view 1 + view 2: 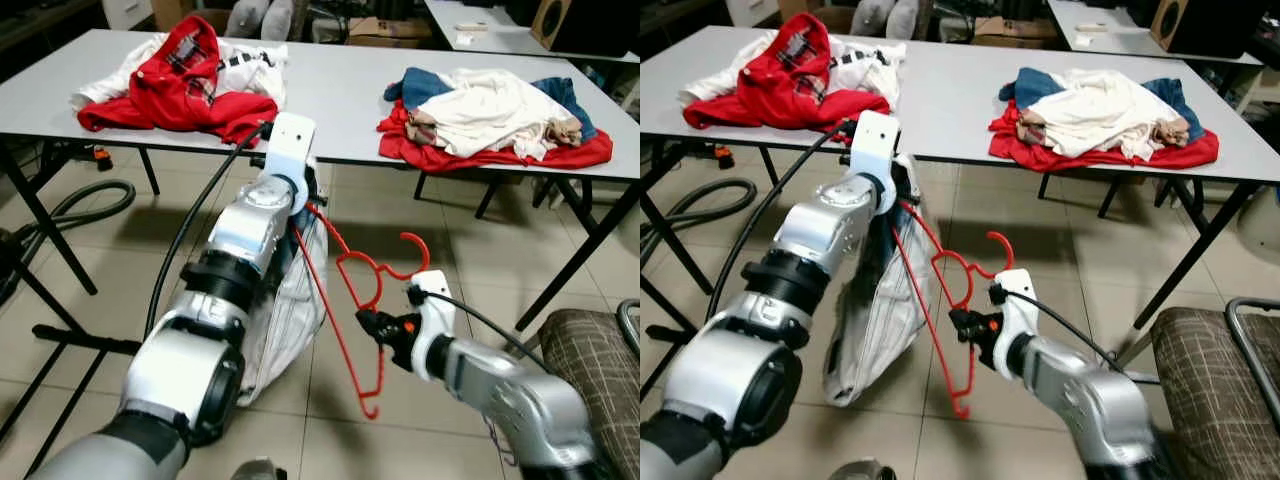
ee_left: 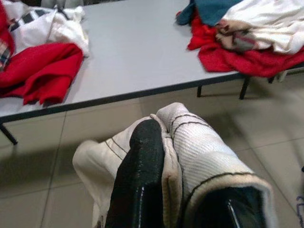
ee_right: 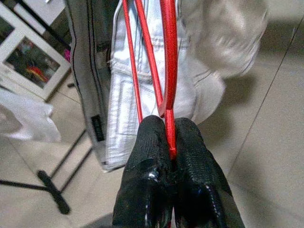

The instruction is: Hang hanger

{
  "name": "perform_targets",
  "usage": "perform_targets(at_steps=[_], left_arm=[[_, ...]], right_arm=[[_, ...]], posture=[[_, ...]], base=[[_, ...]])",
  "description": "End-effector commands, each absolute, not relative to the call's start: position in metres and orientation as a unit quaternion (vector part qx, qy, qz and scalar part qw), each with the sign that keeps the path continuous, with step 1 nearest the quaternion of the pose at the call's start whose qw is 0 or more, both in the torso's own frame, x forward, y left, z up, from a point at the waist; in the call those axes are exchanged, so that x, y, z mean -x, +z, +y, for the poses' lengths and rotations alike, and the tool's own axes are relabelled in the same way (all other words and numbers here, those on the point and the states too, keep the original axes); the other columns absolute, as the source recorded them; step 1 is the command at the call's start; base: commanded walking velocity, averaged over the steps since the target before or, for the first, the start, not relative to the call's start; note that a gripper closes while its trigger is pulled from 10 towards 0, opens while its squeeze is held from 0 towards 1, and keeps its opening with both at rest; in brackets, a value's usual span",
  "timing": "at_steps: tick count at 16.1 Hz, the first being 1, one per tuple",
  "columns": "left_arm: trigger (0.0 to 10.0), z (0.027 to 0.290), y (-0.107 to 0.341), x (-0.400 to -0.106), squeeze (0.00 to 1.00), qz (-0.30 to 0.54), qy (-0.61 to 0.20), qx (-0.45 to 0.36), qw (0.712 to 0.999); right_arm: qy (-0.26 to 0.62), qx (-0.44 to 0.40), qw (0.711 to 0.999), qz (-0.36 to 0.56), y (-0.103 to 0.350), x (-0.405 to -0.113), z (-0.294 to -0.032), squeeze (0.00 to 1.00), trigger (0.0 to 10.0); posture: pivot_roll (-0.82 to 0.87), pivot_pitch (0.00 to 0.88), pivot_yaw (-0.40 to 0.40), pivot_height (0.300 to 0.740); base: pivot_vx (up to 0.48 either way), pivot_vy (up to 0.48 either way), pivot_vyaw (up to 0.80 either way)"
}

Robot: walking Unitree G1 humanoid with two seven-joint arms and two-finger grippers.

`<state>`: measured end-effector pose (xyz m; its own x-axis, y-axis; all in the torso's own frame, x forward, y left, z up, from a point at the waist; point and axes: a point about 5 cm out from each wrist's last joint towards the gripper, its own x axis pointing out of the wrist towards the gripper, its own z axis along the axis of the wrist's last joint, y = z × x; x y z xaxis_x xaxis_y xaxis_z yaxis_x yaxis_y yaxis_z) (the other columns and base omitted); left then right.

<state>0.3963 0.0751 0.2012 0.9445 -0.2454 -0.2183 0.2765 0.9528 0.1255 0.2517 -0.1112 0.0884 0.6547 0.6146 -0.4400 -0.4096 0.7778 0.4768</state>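
My left gripper (image 2: 165,142) is shut on a white garment with thin dark stripes (image 1: 290,310), which hangs from it toward the floor in front of the grey table (image 1: 330,90). The cloth bunches between the fingers and covers one of them. My right gripper (image 3: 168,124) is shut on one shoulder of a red plastic hanger (image 3: 168,57), low and to the right of the garment. The hanger (image 1: 374,272) is tilted, hook (image 1: 416,244) up and right, and its upper arm reaches into the garment just below the left wrist.
A pile of red and white clothes (image 1: 185,85) lies on the table's left; a white, blue and red pile (image 1: 490,115) lies on its right. A plaid chair cushion (image 1: 590,360) is at the right, a hose (image 1: 90,200) and black stand legs (image 1: 60,335) at the left.
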Motion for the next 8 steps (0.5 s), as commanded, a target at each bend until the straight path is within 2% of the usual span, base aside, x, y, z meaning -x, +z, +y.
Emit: perform_targets(at_steps=[1,3,6,8], left_arm=[[0.0,0.066,0.216,-0.395,0.0,0.071,-0.144,-0.084,0.983],[0.0,0.07,0.214,-0.394,0.0,0.071,-0.139,-0.092,0.983],[0.5,0.089,0.21,-0.396,0.0,0.073,-0.114,-0.111,0.985],[0.7,0.094,0.207,-0.395,0.0,0.077,-0.107,-0.118,0.984]], right_arm=[[0.271,-0.195,0.887,0.317,0.084,-0.254,-0.114,0.0,10.0],[0.244,-0.209,0.887,0.332,0.078,-0.25,-0.12,0.0,10.0],[0.143,-0.267,0.901,0.311,0.075,-0.246,-0.155,0.0,10.0],[0.111,-0.299,0.898,0.304,0.077,-0.243,-0.167,0.0,10.0]], posture=[[0.05,0.0,0.002,0.74],[0.05,0.0,-0.003,0.74],[0.05,0.0,-0.011,0.74],[0.04,0.0,-0.01,0.74]], base=[[0.0,0.0,0.0],[0.0,0.0,0.0],[0.0,0.0,0.0],[0.0,0.0,0.0]])
